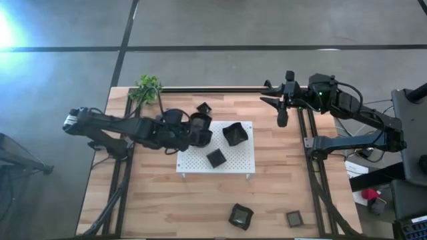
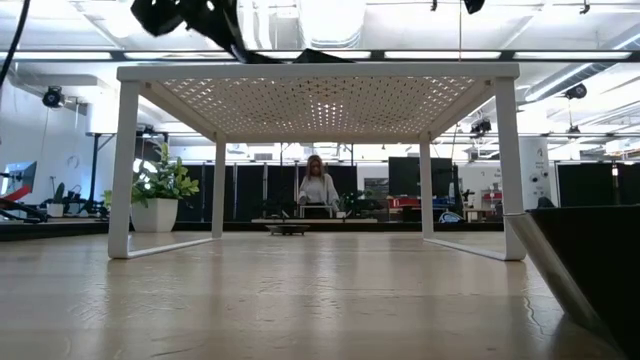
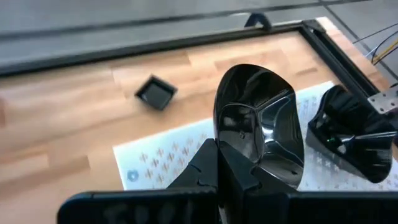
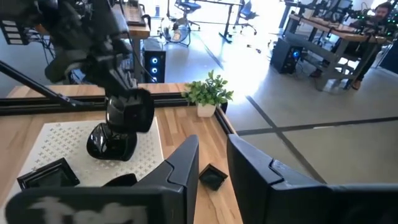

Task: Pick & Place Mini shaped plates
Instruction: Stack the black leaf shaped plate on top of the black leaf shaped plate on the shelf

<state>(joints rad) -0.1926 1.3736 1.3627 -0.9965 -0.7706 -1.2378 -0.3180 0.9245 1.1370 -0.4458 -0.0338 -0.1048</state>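
Left pincer (image 1: pixel 193 130) grips a rounded mini plate (image 3: pixel 258 124) above the white perforated board's (image 1: pixel 230 163) edge, two further plates resting on it, while right pincer (image 4: pixel 211 158) waits slightly open above the counter (image 1: pixel 200 207).

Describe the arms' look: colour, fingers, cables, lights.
Both arms are dark, near black, built of jointed tubular links. The left arm has a pale grey cap at its outer end. The right arm shows a small green light near its wrist, with loose cables by its base. The right gripper has flat, black, blade-like fingers.
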